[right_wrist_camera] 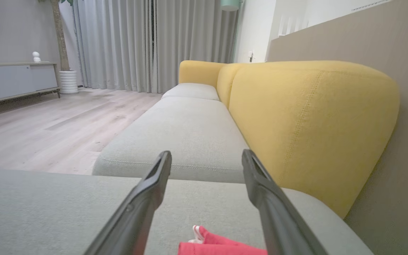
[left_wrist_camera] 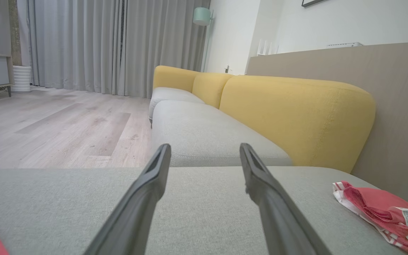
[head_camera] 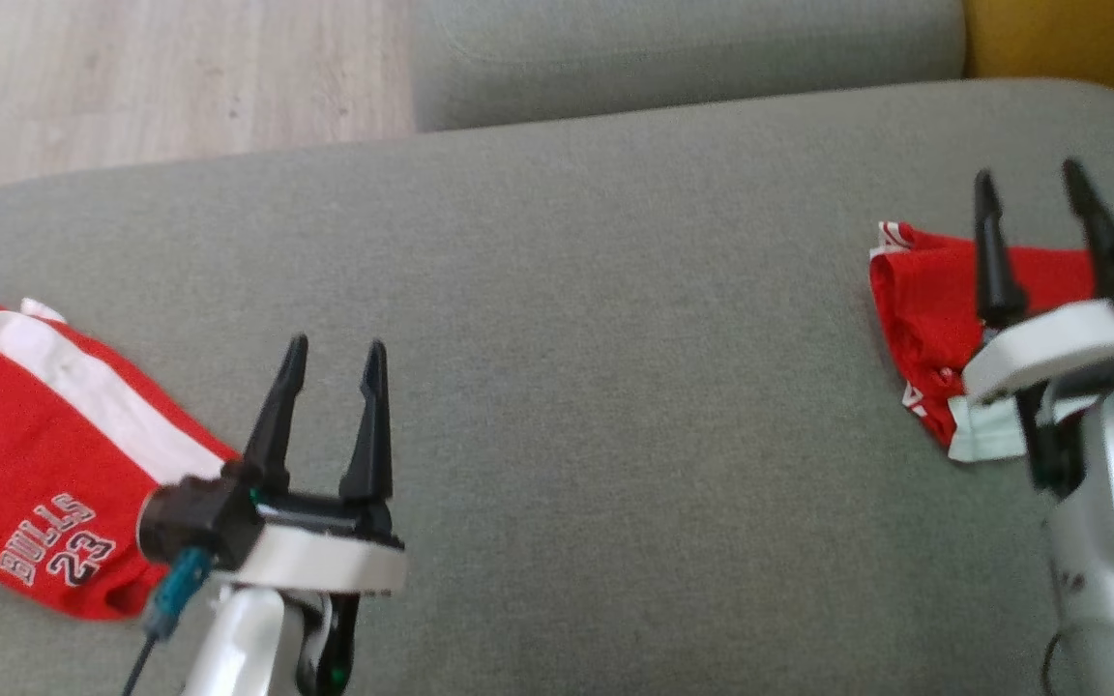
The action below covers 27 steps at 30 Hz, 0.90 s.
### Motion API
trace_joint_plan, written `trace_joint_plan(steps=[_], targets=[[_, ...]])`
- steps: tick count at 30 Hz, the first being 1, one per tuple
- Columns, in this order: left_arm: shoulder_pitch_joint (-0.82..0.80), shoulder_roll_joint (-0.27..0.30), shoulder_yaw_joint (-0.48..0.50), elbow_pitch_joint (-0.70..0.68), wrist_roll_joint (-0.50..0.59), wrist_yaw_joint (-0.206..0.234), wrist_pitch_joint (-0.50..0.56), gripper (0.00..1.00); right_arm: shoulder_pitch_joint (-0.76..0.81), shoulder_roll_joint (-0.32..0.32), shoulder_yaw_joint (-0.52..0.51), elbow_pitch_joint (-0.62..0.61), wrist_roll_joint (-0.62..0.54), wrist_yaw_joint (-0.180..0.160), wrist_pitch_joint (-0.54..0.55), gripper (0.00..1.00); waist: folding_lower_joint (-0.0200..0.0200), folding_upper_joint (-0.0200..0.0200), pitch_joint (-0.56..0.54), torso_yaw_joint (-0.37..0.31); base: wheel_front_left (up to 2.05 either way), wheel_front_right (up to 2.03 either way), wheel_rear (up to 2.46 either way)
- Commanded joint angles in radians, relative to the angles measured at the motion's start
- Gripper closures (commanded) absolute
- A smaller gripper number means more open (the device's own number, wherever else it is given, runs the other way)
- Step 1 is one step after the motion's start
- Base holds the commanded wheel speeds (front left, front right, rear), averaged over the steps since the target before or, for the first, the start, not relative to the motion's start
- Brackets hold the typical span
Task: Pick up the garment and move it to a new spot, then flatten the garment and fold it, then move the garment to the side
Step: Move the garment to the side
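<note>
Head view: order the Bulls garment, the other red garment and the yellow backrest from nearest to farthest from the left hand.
1. Bulls garment, right beside the left hand, on its left.
2. The other red garment, across the cushion on the right.
3. The yellow backrest, far right corner.

The red garment [head_camera: 25,454] on the left bears white lettering — BULLS, with 23 beside it — seen right way up but tilted in the head view
</note>
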Motion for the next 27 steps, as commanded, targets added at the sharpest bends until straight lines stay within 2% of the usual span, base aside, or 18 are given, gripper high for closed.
trace_joint_plan(steps=[1,6,10,16,27], targets=[[0.002,0.005,0.033,-0.035,-0.005,0.010,-0.005,0.00,0.014,0.023,0.024,-0.062,0.014,0.007,-0.014,0.00,0.0002,0.0000,-0.023,0.016,0.00,0.00,0.00],[0.046,0.005,0.044,-0.042,-0.028,0.024,-0.005,0.00,0.122,0.098,0.010,-0.118,0.033,0.007,-0.036,0.00,0.0002,0.0000,-0.049,0.026,0.00,0.00,0.00],[0.080,0.005,0.055,-0.057,-0.045,0.041,-0.005,0.00,0.203,0.129,0.015,-0.139,0.046,0.007,-0.054,0.00,0.0002,0.0000,-0.066,0.026,0.00,0.00,0.00],[0.114,0.005,0.061,-0.066,-0.055,0.045,-0.005,0.00,0.300,0.143,0.029,-0.166,0.055,0.007,-0.074,0.00,0.0002,0.0000,-0.074,0.022,0.00,0.00,0.00],[0.122,0.005,0.056,-0.068,-0.056,0.042,-0.005,0.00,0.332,0.144,0.059,-0.159,0.105,0.007,-0.091,0.00,0.0002,0.0000,-0.079,0.018,0.00,0.00,0.00]])
